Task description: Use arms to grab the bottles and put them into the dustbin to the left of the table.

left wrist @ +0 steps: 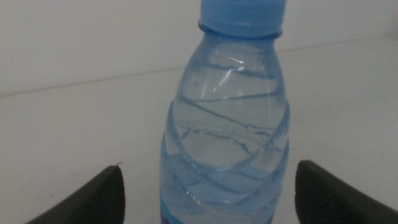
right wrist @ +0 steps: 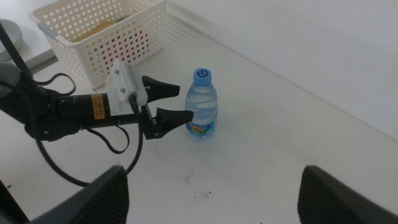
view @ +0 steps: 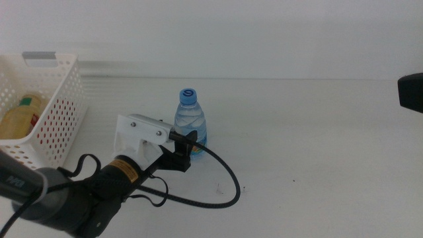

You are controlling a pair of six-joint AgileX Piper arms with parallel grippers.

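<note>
No readable text anywhere; yellow label (view: 123, 170) on left arm too blurred to read, coloured band (right wrist: 200, 129) low on water bottle (right wrist: 201, 103) illegible, faint embossed marks (left wrist: 198, 78) on its shoulder undecipherable

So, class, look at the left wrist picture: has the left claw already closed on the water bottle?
No: the left claw is open, its two dark fingers standing apart from either side of the water bottle.

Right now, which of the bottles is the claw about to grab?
The clear water bottle with the blue cap, standing upright on the table between the left gripper's open jaws. The yellow tea bottle already lies in the dustbin.
</note>
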